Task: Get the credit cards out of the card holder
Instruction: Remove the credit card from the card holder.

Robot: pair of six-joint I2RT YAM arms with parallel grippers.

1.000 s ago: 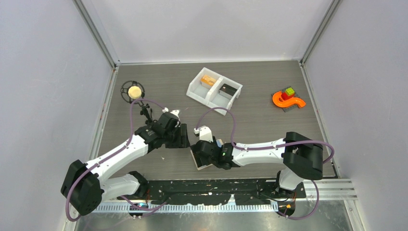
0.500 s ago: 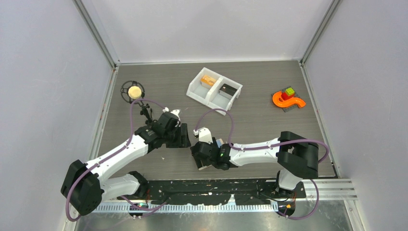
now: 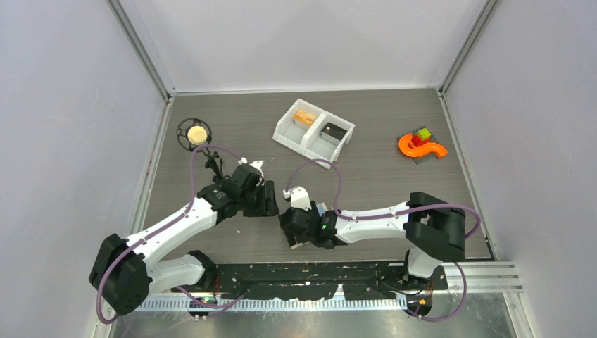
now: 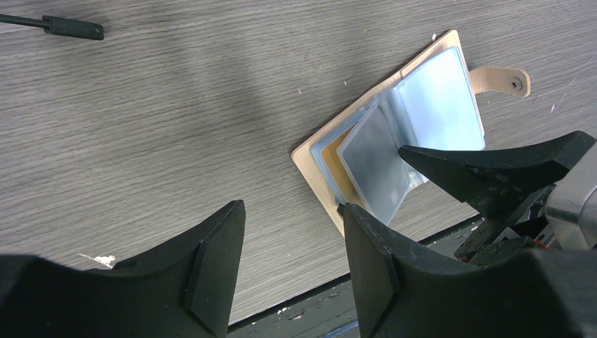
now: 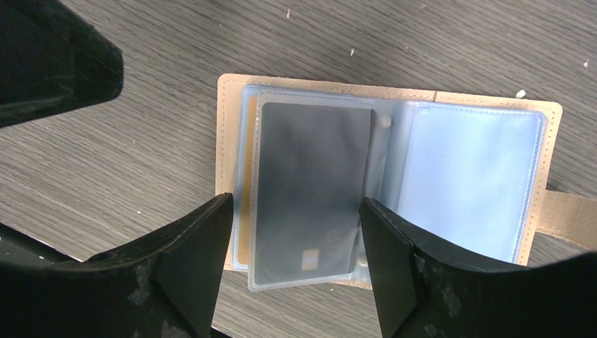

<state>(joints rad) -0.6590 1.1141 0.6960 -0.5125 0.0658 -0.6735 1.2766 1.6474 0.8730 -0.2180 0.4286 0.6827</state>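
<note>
Fingers first: the right fingers [image 5: 190,267] are hanging spread wide and holding nothing, one tip on either side of the dark card [image 5: 310,176], which is sitting in a clear sleeve straight below them. The card holder [image 5: 464,183] is lying open on the surface [image 5: 141,141] under those tips, blue lining facing up, and an orange-tan card [image 5: 242,239] is peeking out behind the sleeve by one tip. The left fingers [image 4: 211,260] are gaping open and empty too, with the holder lying just beyond their tips and off to one side, not touching.

Looks to me like we're lining up the pull on the dark card. The next move is going to need one tip catching the card's free edge and sliding it out while the other arm is pinning the holder down.

Way past both sets of fingers, the white bin [image 3: 290,137] is sitting with something orange and something dark in its compartments.
</note>
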